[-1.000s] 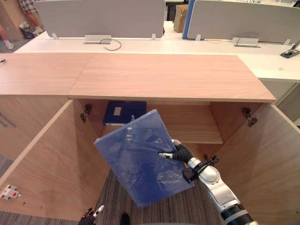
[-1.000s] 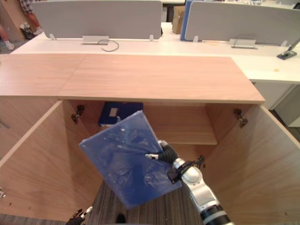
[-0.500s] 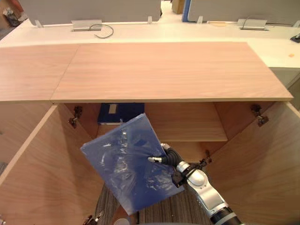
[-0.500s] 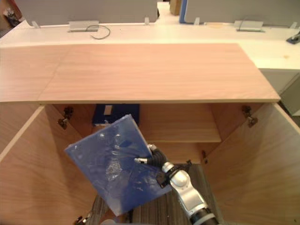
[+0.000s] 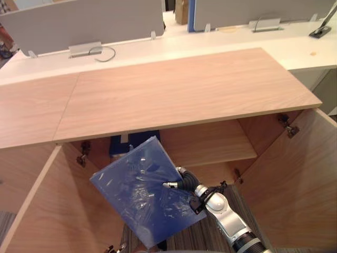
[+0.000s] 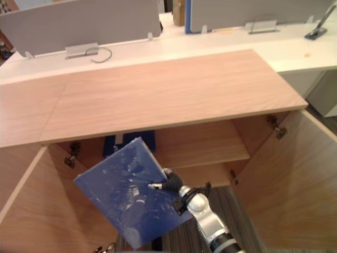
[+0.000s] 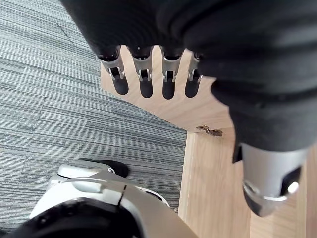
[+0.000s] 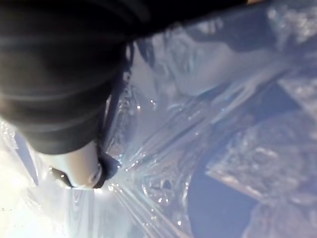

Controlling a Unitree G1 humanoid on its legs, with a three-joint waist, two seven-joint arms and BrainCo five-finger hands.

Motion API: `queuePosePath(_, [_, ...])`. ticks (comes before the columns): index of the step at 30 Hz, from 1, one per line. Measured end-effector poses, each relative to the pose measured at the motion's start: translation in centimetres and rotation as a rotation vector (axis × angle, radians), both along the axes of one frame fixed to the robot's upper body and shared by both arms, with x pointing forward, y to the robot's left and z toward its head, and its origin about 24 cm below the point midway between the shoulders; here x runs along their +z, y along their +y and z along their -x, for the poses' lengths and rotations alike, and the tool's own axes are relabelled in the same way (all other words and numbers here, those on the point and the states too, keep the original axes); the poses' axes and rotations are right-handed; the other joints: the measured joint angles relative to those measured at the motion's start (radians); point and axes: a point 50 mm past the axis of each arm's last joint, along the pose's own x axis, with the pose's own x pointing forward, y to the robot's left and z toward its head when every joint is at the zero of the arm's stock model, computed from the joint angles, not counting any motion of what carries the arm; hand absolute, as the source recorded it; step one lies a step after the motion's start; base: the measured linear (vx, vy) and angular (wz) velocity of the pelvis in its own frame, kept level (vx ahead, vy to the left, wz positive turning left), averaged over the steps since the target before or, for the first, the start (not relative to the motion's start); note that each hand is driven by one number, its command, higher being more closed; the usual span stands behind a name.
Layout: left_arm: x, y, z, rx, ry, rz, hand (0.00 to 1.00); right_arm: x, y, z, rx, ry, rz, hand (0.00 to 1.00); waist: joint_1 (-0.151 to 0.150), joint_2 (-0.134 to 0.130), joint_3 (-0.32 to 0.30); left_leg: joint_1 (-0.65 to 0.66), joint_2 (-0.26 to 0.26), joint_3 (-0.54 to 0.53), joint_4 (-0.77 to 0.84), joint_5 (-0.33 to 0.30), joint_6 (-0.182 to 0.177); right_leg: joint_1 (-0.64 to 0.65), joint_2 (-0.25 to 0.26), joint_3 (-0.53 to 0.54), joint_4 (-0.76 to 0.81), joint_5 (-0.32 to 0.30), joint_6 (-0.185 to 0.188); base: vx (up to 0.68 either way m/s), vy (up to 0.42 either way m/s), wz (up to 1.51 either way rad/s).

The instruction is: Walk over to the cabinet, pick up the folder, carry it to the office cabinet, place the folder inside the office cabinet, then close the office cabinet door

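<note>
Camera's crept closer to office cabinet (image 5: 184,89). Right hand (image 5: 185,182) pinching folder (image 5: 137,192) at opening, left hand (image 7: 146,79) hanging slack. Carry under way; I've still got insert plus cabinet door (image 5: 300,179).

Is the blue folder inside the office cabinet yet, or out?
Out. The folder hangs tilted in front of the open cabinet, pinched by the right hand, short of the shelf.

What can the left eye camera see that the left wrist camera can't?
Left eye view: the shiny blue plastic-wrapped folder pinched in the right hand, the dark blue folder on the shelf inside, and the light wooden cabinet top. Left wrist view: the left hand up close, fingers straight, holding nothing. Both: the cabinet's open wooden door and grey striped carpet.
</note>
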Motion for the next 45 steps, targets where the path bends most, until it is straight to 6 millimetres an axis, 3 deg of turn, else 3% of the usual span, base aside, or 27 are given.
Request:
queuePosePath(1, [0.0, 0.1, 0.5, -0.007, 0.016, -0.004, 0.00, 0.1, 0.3, 0.0, 0.014, -0.004, 0.002, 1.00, -0.002, 0.006, 0.003, 0.009, 0.009, 0.005, 0.020, -0.013, 0.014, -0.022, -0.025, -0.046, 0.081, 0.001, -0.052, 0.05, 0.100, -0.11])
queuePosePath(2, [0.0, 0.2, 0.7, -0.013, 0.022, -0.008, 0.00, 0.2, 0.4, -0.2, 0.017, -0.009, 0.003, 1.00, -0.004, 0.006, 0.004, 0.009, 0.016, 0.009, 0.039, -0.024, 0.016, -0.033, -0.039, -0.064, 0.108, -0.021, -0.078, 0.02, 0.035, -0.08])
queuePosePath(3, [0.0, 0.5, 0.8, -0.028, 0.034, -0.017, 0.00, 0.4, 0.5, -0.4, 0.024, -0.018, 0.004, 1.00, -0.001, 0.015, 0.010, -0.006, 0.041, 0.004, 0.096, -0.057, 0.014, -0.047, -0.056, -0.090, 0.129, -0.058, -0.086, 0.00, 0.008, -0.05])
queuePosePath(4, [0.0, 0.8, 0.9, -0.039, 0.045, -0.028, 0.00, 0.6, 0.6, -0.6, 0.026, -0.027, 0.002, 1.00, 0.001, 0.026, 0.018, -0.031, 0.082, -0.011, 0.179, -0.104, 0.010, -0.059, -0.060, -0.101, 0.097, -0.066, -0.082, 0.00, 0.000, 0.00])
queuePosePath(5, [0.0, 0.9, 1.0, -0.041, 0.046, -0.032, 0.00, 0.6, 0.6, -0.6, 0.025, -0.028, 0.000, 1.00, 0.000, 0.026, 0.020, -0.037, 0.088, -0.015, 0.196, -0.113, 0.007, -0.061, -0.060, -0.102, 0.085, -0.065, -0.082, -0.04, -0.093, 0.08])
queuePosePath(8, [0.3, 2.0, 0.5, -0.062, 0.039, -0.064, 0.00, 1.0, 0.5, -0.9, 0.017, -0.042, -0.014, 1.00, -0.002, 0.012, 0.049, -0.093, 0.126, -0.054, 0.353, -0.198, -0.018, -0.068, -0.066, -0.104, -0.047, -0.045, -0.050, -0.04, -0.200, 0.27])
queuePosePath(9, [0.5, 2.7, 0.2, -0.081, 0.034, -0.085, 0.00, 1.4, 0.7, -1.0, 0.012, -0.056, -0.025, 1.00, -0.003, -0.016, 0.063, -0.120, 0.116, -0.070, 0.418, -0.237, -0.037, -0.060, -0.078, -0.108, -0.108, -0.010, -0.006, -0.03, -0.228, 0.35])
queuePosePath(10, [0.6, 3.2, 0.1, -0.091, 0.034, -0.100, 0.00, 1.7, 1.0, -1.0, 0.011, -0.066, -0.036, 1.00, -0.002, -0.039, 0.073, -0.130, 0.104, -0.072, 0.449, -0.253, -0.049, -0.059, -0.090, -0.116, -0.136, -0.004, 0.011, -0.02, -0.330, 0.53])
queuePosePath(11, [0.5, 3.0, -0.2, -0.098, 0.040, -0.096, 0.00, 1.9, 0.9, -1.3, 0.004, -0.079, -0.037, 1.00, -0.011, -0.031, 0.096, -0.154, 0.113, -0.110, 0.510, -0.279, -0.073, -0.059, -0.089, -0.130, -0.108, 0.005, 0.088, 0.00, -0.300, 0.34])
queuePosePath(12, [0.3, 2.4, -0.1, -0.098, 0.040, -0.084, 0.00, 2.0, 0.6, -1.5, 0.004, -0.086, -0.022, 1.00, -0.009, -0.012, 0.093, -0.179, 0.144, -0.128, 0.526, -0.285, -0.086, -0.075, -0.055, -0.147, -0.106, -0.008, 0.072, 0.01, -0.277, 0.25])
queuePosePath(14, [0.2, 2.1, 0.0, -0.092, 0.044, -0.076, 0.00, 2.4, 0.7, -1.8, 0.014, -0.103, -0.016, 1.00, -0.002, 0.002, 0.095, -0.211, 0.162, -0.149, 0.511, -0.277, -0.104, -0.111, -0.035, -0.157, -0.095, -0.024, 0.054, 0.05, -0.203, 0.01])
queuePosePath(17, [0.3, 1.7, -0.9, -0.093, 0.016, -0.073, 0.00, 2.5, -0.1, -2.1, -0.002, -0.114, 0.001, 1.00, -0.008, -0.005, 0.116, -0.235, 0.159, -0.178, 0.514, -0.263, -0.123, -0.140, -0.046, -0.184, -0.035, -0.052, 0.046, 0.11, -0.165, 0.17])
queuePosePath(20, [0.8, 1.3, -3.3, -0.104, -0.070, -0.075, 0.00, 2.9, -1.4, -2.9, 0.021, -0.177, 0.136, 1.00, -0.007, -0.005, 0.133, -0.280, 0.142, -0.182, 0.567, -0.275, -0.128, -0.189, -0.106, -0.211, 0.077, -0.080, 0.043, 0.16, -0.034, 0.16])
queuePosePath(24, [1.6, 1.4, -5.2, -0.114, -0.156, -0.092, 0.00, 3.5, -3.7, -3.8, 0.079, -0.269, 0.374, 1.00, -0.009, -0.015, 0.150, -0.333, 0.080, -0.181, 0.614, -0.301, -0.113, -0.251, -0.198, -0.210, 0.185, -0.138, 0.058, 0.06, 0.038, 0.25])
queuePosePath(27, [1.7, 1.5, -5.3, -0.116, -0.163, -0.098, 0.00, 4.9, -4.7, -5.1, 0.114, -0.360, 0.499, 1.00, -0.010, -0.014, 0.171, -0.374, 0.064, -0.178, 0.686, -0.342, -0.100, -0.287, -0.240, -0.202, 0.260, -0.182, 0.065, -0.03, 0.047, 0.11])
queuePosePath(31, [1.6, 1.5, -5.0, -0.127, -0.152, -0.094, 0.00, 6.2, -5.9, -6.9, 0.265, -0.529, 0.810, 1.00, 0.000, -0.018, 0.176, -0.458, 0.041, -0.177, 0.803, -0.390, -0.087, -0.373, -0.293, -0.167, 0.385, -0.234, 0.071, -0.08, 0.036, 0.08])
queuePosePath(36, [1.6, 1.5, -5.1, -0.121, -0.161, -0.091, 0.00, 6.8, -7.9, -8.1, 0.249, -0.543, 0.928, 1.00, 0.004, -0.020, 0.178, -0.565, 0.021, -0.183, 0.886, -0.405, -0.074, -0.471, -0.330, -0.149, 0.466, -0.251, 0.067, -0.07, 0.034, 0.11])
queuePosePath(38, [1.7, 1.4, -5.3, -0.124, -0.170, -0.088, 0.00, 7.7, -8.8, -8.7, 0.172, -0.539, 0.904, 1.00, 0.003, -0.020, 0.178, -0.603, 0.013, -0.185, 0.910, -0.407, -0.070, -0.504, -0.344, -0.145, 0.489, -0.254, 0.066, -0.06, 0.053, 0.13])
queuePosePath(40, [1.7, 1.2, -5.4, -0.132, -0.173, -0.082, 0.00, 8.8, -10.5, -9.8, -0.013, -0.470, 0.744, 1.00, 0.004, -0.019, 0.178, -0.633, 0.006, -0.186, 0.935, -0.410, -0.063, -0.531, -0.356, -0.138, 0.511, -0.256, 0.067, -0.05, 0.060, 0.11])
queuePosePath(41, [1.6, 1.0, -5.4, -0.125, -0.174, -0.076, 0.00, 9.9, -12.2, -10.6, -0.206, -0.413, 0.542, 1.00, 0.005, -0.019, 0.178, -0.647, -0.002, -0.185, 0.951, -0.413, -0.058, -0.548, -0.368, -0.126, 0.529, -0.258, 0.069, -0.02, 0.035, 0.08])
queuePosePath(45, [1.6, 0.9, -5.4, -0.117, -0.178, -0.067, 0.00, 12.9, -15.8, -11.8, -0.666, -0.401, -0.017, 1.00, 0.007, -0.019, 0.178, -0.666, -0.020, -0.175, 0.983, -0.417, -0.051, -0.578, -0.393, -0.094, 0.565, -0.261, 0.074, -0.01, 0.035, 0.06])
